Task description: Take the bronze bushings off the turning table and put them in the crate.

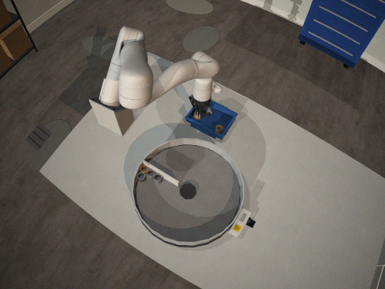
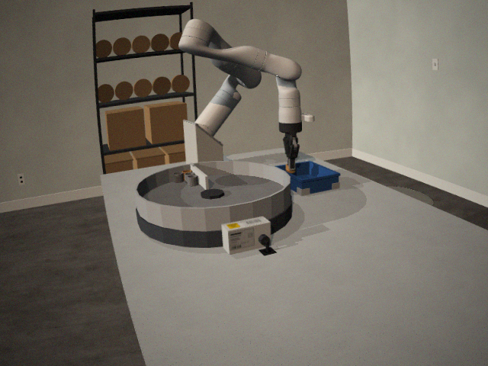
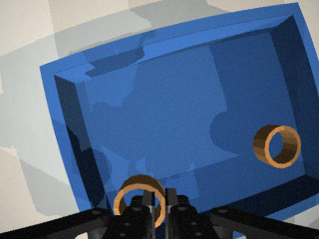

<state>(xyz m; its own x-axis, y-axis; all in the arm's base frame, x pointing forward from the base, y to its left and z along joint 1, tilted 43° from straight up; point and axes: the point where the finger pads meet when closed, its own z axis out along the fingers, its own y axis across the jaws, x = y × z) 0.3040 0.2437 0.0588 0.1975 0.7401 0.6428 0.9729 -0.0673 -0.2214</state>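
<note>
A bronze bushing (image 1: 196,117) (image 2: 288,170) (image 3: 118,206) is gripped by its wall inside the blue crate (image 1: 203,129) (image 2: 315,184) (image 3: 164,95), the hand (image 1: 200,115) (image 2: 291,169) (image 3: 159,202) closed nearly fully on it. A second bronze bushing (image 1: 219,132) (image 3: 259,146) lies in the crate, well apart. Nearby, the turning table (image 1: 211,198) (image 2: 165,214) carries a third bronze bushing (image 1: 144,165) (image 2: 186,171) and three steel bushings beside a white bar (image 1: 161,173) (image 2: 200,177). All stand on a pale gray surface (image 1: 295,186) (image 2: 315,295), where a white box (image 1: 240,222) (image 2: 246,236) with a yellow label sits beside the turning table's rim. Around it spreads a dark floor; a black shelf rack (image 1: 24,26) (image 2: 97,98) holds brown boxes against a drab wall, and a blue drawer cabinet (image 1: 338,27) stands across the room.
</note>
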